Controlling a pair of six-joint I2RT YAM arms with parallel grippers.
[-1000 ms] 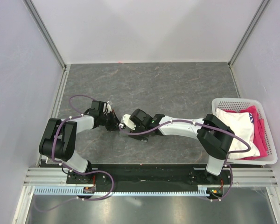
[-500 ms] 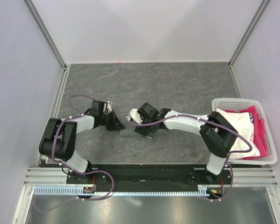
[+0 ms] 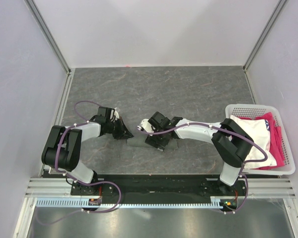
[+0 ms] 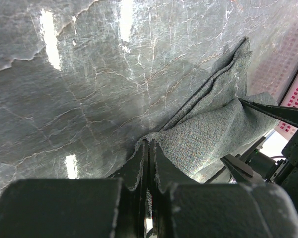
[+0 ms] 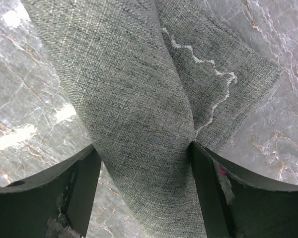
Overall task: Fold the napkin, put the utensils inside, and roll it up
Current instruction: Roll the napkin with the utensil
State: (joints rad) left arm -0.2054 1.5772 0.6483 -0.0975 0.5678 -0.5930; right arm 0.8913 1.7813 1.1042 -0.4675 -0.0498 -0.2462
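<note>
The bench [image 3: 188, 94] is a grey, marble-veined slab with glossy streaks of reflected light. It is boxed in by plain white walls [image 3: 154, 29] with slanting aluminium posts [image 3: 47, 34] at the corners, and a perforated metal rail [image 3: 139, 202] runs along the near edge. A white slotted basket [image 3: 288, 171] stands hard against the right wall, holding a white fabric [image 3: 256, 139] over a pink one [image 3: 277, 144]. Both arms reach inward and meet near the middle of the near half, well apart from the back wall and both side walls, and also well apart from the basket. The napkin [image 4: 208, 134] lies on the bench between them as a bunched, folded grey bundle. From above it is mostly hidden under the two heads, so its outline there is hard to make out. The left pincer [image 4: 150, 144] is clenched on a thin edge of the cloth, its fingers pressed together with the fabric ridged up between them. The right pincer [image 5: 142, 145] stands released, with its fingers [image 5: 84, 183] spread wide on either side of a thick fold (the cloth brushes both inner faces). A pale wavy stitched hem [image 5: 198, 62] runs along one folded-over corner.
</note>
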